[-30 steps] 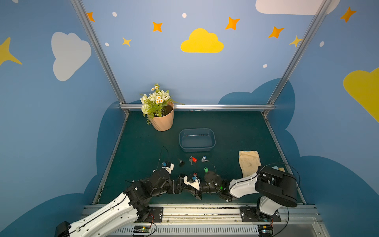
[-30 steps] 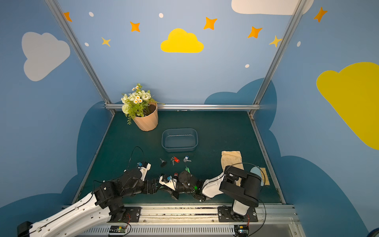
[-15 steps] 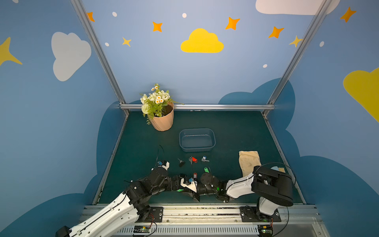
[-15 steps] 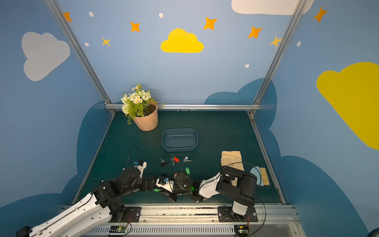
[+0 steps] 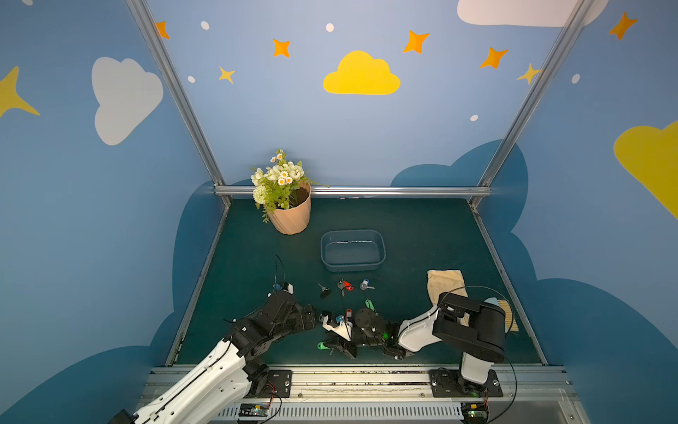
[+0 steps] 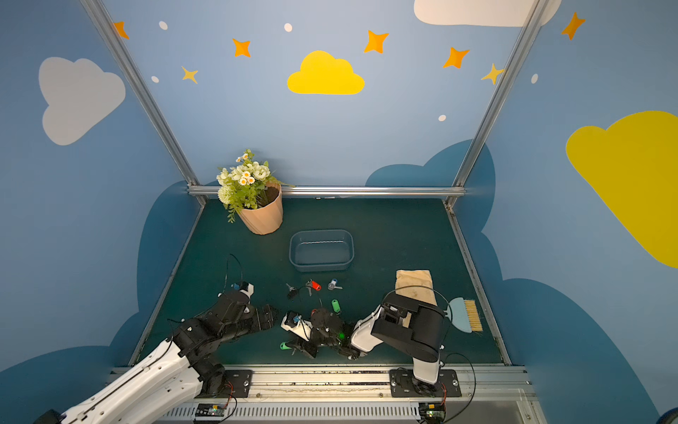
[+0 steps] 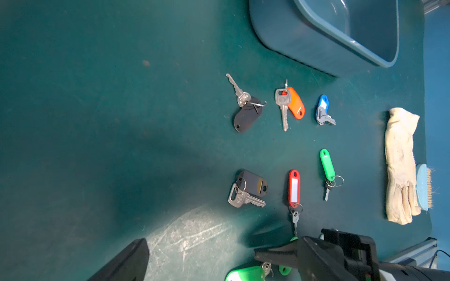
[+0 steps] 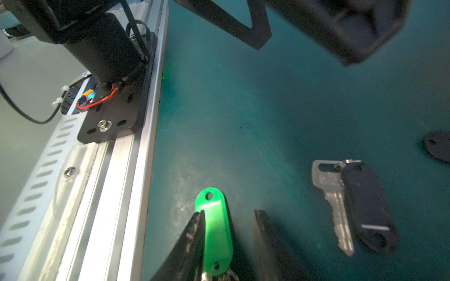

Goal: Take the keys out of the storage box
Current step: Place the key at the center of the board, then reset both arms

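— Along the left side of the mat [image 5: 257,264], what do you see?

— At the back, a peach flowerpot [image 5: 291,220] with white flowers. Toward the front edge, the left gripper [image 5: 312,320] hangs over the mat, its jaws spread wide and holding nothing.

— Where are the keys [image 7: 283,109]?

— Every one I can make out lies on the mat, outside the storage box [image 5: 352,267]. The box sits mid-mat, right of the flowerpot. Just in front of it runs a row of three: a black-tagged key [image 7: 247,114], an orange-red-tagged key [image 7: 295,103] and a blue-tagged key [image 7: 322,107], each apart from the next.

— Anything closer to the front?

— A second row, left to right: a key on a black fob [image 7: 252,186], a small key on a red tag [image 7: 294,188] with a white label, and another on a green tag [image 7: 327,166].

— And the right gripper [image 8: 229,213]?

— It is low at the mat near the front edge, jaws parted. A second green tag [image 8: 216,231] lies between its fingers [image 8: 191,245]. One finger touches the tag's edge and the other stands clear of it, so the tag is not clamped.

— Farther right?

— A cream glove [image 5: 445,288] lies flat, and just past it sits a light blue brush [image 6: 460,315].
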Available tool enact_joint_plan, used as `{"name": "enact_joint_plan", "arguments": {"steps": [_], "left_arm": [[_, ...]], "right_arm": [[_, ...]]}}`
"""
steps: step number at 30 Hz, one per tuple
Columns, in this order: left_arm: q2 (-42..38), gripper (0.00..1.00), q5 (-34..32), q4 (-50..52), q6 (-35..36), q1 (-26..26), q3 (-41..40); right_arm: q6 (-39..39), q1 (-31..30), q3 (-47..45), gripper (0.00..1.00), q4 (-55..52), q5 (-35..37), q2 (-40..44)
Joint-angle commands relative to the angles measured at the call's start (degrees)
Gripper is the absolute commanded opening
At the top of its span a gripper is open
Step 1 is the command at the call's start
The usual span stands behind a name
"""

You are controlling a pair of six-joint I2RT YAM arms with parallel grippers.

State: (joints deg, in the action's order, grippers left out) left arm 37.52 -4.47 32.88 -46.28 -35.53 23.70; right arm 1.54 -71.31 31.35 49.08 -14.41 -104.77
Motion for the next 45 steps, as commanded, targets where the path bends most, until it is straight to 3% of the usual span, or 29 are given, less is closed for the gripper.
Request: {"name": "enact_joint_plan", "arguments": {"steps": [1, 5, 8, 10, 13, 14, 16, 19, 24, 26, 27, 29, 32, 35, 38, 42, 45], "left_arm": [[0.2, 1.0, 0.4, -0.3, 1.8, 0.9, -0.1], [1.0, 1.0, 0.0, -0.4, 3.4, 1.4, 0.8], [2.2, 1.0, -2.0, -0.5, 5.7, 1.4, 2.3], [3.1, 1.0, -4.4, -0.9, 7.6, 1.4, 3.9], [4.0, 1.0, -9.6, -1.9, 10.8, 1.4, 6.8], [4.4, 1.0, -12.2, -2.3, 11.9, 1.5, 7.6], [5.0, 1.0, -17.6, -4.0, 14.3, 1.5, 8.6], [6.6, 1.0, -27.0, -8.7, 19.0, 1.7, 8.8], [11.1, 1.0, -39.7, -22.6, 29.7, 3.2, 6.0], [13.4, 1.0, -36.1, -32.8, 38.8, 5.6, 2.4], [15.2, 1.0, -32.9, -37.1, 41.5, 7.9, 0.9], [18.9, 1.0, -23.6, -35.0, 41.8, 14.9, 3.3], [24.4, 1.0, -13.5, -37.4, 40.5, 24.3, 4.7], [28.8, 1.0, -7.2, -47.9, 41.2, 29.3, 1.2], [32.9, 1.0, -6.2, -61.7, 45.1, 30.3, -3.3], [39.6, 1.0, -4.2, -66.9, 46.7, 32.9, -0.5], [47.7, 1.0, 5.7, -75.2, 44.1, 38.1, 0.6]], "right_arm": [[-0.8, 0.3, -0.1, 0.44, 0.8, -0.5, 1.0], [-1.5, 0.3, -1.6, 0.48, 0.7, 0.2, 5.2], [-2.1, 0.4, -3.1, 0.57, -2.3, 2.4, 12.6], [-2.7, 0.3, -3.1, 0.69, -8.2, 6.9, 18.9], [-2.5, 0.7, -0.9, 0.83, -27.7, 19.6, 30.8], [-4.2, 1.7, 0.0, 0.97, -33.5, 20.8, 34.6], [-5.2, 3.0, -0.2, 0.98, -39.9, 27.8, 41.3], [-3.1, 9.2, -2.8, 0.98, -45.8, 40.3, 50.9], [4.6, 31.3, -8.1, 0.98, -49.7, 53.3, 60.8], [6.2, 41.4, -11.1, 0.98, -45.9, 51.1, 62.1], [6.2, 46.5, -11.7, 0.98, -44.5, 46.0, 62.7], [2.8, 54.1, -13.4, 0.98, -40.2, 34.7, 62.7], [-1.4, 61.0, -16.2, 0.98, -32.4, 26.2, 58.8], [-0.1, 65.6, -15.0, 0.98, -29.2, 24.8, 48.9], [-0.6, 67.0, -9.0, 0.98, -32.2, 21.2, 40.0], [-4.6, 67.2, -4.6, 0.98, -28.6, 21.1, 32.1], [-3.2, 68.1, -2.5, 0.98, -25.5, 21.1, 27.9]]}}
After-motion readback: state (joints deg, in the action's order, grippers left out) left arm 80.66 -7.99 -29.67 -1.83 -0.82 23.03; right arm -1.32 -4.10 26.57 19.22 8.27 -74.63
